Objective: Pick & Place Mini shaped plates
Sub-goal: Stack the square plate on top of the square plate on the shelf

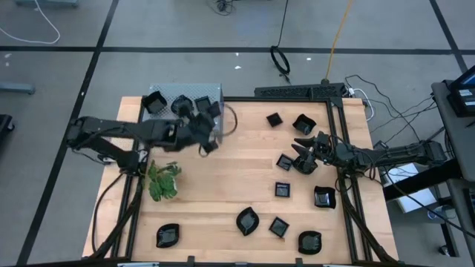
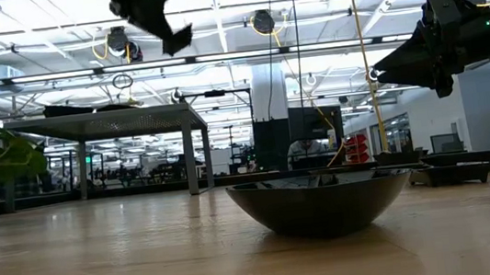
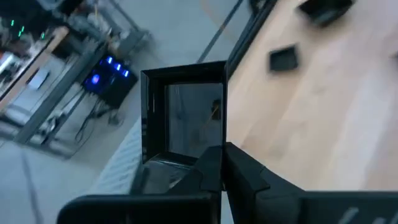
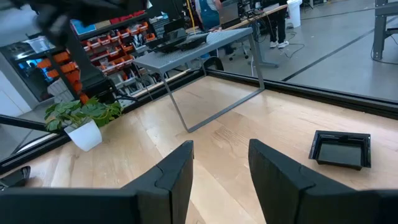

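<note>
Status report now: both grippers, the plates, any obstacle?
Left gripper shut on a square plate, near the grey shelf. Right gripper open, empty, above the table's right side. Other plates scattered. No obstacle seen.

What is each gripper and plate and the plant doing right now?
Left gripper: shut on a square plate, up beside the shelf.
Right gripper: open, empty, above the table.
Plates on the shelf: resting.
Round plate: upright on the table.
Plant: standing upright.
</note>
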`<state>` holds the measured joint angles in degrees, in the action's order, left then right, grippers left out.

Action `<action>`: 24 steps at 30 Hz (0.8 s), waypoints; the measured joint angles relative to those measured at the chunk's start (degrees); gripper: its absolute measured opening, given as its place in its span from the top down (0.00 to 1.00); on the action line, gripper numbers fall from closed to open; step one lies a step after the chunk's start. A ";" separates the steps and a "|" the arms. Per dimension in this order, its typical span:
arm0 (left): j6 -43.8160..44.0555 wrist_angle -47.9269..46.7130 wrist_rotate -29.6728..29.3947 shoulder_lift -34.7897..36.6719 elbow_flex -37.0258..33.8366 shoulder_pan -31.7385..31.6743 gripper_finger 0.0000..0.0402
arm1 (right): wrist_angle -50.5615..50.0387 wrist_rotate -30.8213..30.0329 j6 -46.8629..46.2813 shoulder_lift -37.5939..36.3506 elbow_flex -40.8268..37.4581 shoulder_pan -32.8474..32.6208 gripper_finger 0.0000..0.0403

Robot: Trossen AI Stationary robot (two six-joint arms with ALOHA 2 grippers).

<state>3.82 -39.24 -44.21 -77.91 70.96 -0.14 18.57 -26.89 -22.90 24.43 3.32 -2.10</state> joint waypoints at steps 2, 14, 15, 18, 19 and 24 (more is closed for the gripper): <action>-0.84 -1.78 1.27 -0.23 0.00 -3.21 0.98 | 0.00 0.00 0.00 0.02 0.01 0.00 0.65; -2.13 -3.45 5.33 -2.96 -0.02 -15.09 0.99 | 0.00 0.00 0.00 0.02 -0.01 0.02 0.65; -2.30 -3.46 5.41 -3.46 -0.02 -15.64 0.99 | 0.00 0.00 0.00 0.01 0.01 0.00 0.65; -2.66 -3.54 4.86 -5.11 -0.02 -16.91 0.97 | -0.01 0.00 -0.01 0.02 -0.01 0.01 0.65; -2.65 -3.59 4.77 -5.63 -0.02 -17.42 0.96 | 0.00 0.01 -0.01 0.02 0.01 0.00 0.65; -4.05 -4.15 5.22 -7.53 -0.02 -19.41 0.97 | 0.00 0.01 0.00 0.00 -0.01 0.01 0.65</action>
<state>-0.23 -43.40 -38.99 -85.44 70.94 -19.55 18.57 -26.89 -22.90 24.43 3.31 -2.09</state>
